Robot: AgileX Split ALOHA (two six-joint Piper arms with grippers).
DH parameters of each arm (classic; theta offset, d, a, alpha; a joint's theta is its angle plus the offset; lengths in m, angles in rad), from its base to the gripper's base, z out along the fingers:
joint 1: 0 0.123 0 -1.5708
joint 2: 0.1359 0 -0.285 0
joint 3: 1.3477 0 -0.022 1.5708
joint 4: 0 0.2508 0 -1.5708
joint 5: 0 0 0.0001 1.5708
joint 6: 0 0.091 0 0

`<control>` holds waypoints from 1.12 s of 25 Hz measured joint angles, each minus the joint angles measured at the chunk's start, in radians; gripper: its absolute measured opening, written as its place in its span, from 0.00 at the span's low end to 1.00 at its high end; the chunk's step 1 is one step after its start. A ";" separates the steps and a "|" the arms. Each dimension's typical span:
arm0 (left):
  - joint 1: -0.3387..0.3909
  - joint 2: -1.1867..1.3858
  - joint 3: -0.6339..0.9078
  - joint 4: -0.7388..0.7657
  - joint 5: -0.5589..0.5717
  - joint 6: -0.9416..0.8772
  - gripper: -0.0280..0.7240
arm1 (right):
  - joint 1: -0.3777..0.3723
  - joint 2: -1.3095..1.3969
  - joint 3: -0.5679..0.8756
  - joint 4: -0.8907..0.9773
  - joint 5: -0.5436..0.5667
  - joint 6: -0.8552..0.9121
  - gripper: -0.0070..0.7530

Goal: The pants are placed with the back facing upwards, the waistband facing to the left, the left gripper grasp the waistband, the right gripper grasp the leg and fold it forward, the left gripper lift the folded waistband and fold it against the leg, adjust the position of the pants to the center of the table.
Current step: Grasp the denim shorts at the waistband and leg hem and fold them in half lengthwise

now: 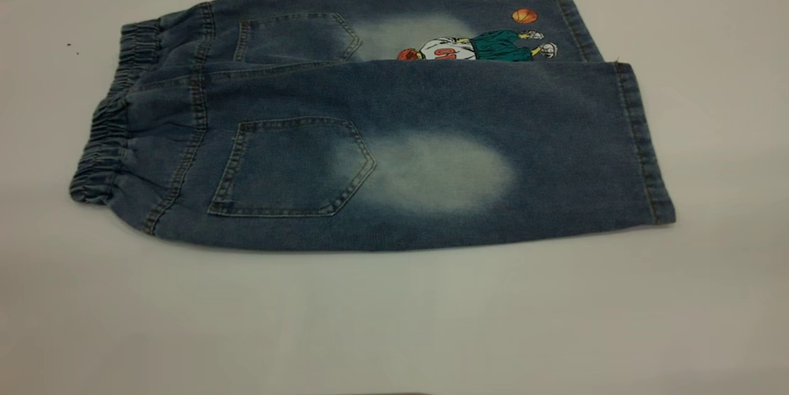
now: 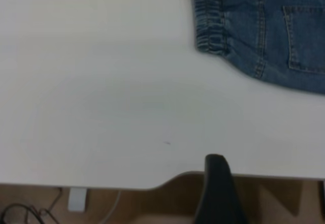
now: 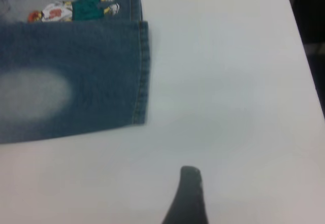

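Observation:
The pants (image 1: 382, 136) lie flat on the table (image 1: 394, 321), back pockets up. The waistband (image 1: 108, 136) points left; both hems point right. The leg (image 1: 431, 173) with the pale oval patch is the near one, and the printed leg (image 1: 474, 44) lies behind it. Neither gripper shows in the exterior view. My left gripper (image 2: 269, 183) hovers closed over the table's edge, well away from the waistband (image 2: 210, 16). My right gripper (image 3: 244, 203) is closed above bare table, apart from the leg's hem (image 3: 142, 71); only one finger (image 3: 188, 193) shows.
Bare tabletop surrounds the pants on every side. The left wrist view shows the table's edge (image 2: 167, 181) with floor, cables and a small white box (image 2: 77, 198) below. The right wrist view shows another table edge (image 3: 304, 56).

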 joint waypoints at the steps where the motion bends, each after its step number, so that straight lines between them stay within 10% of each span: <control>1: 0.000 0.035 -0.016 -0.006 -0.019 -0.012 0.63 | 0.000 0.035 -0.017 0.001 -0.009 0.000 0.74; 17: -0.002 0.949 -0.057 -0.036 -0.677 -0.170 0.65 | 0.000 0.649 -0.171 0.188 -0.315 -0.120 0.76; 28: -0.002 1.430 -0.096 -0.036 -0.891 -0.160 0.65 | 0.000 0.766 -0.171 0.341 -0.329 -0.284 0.76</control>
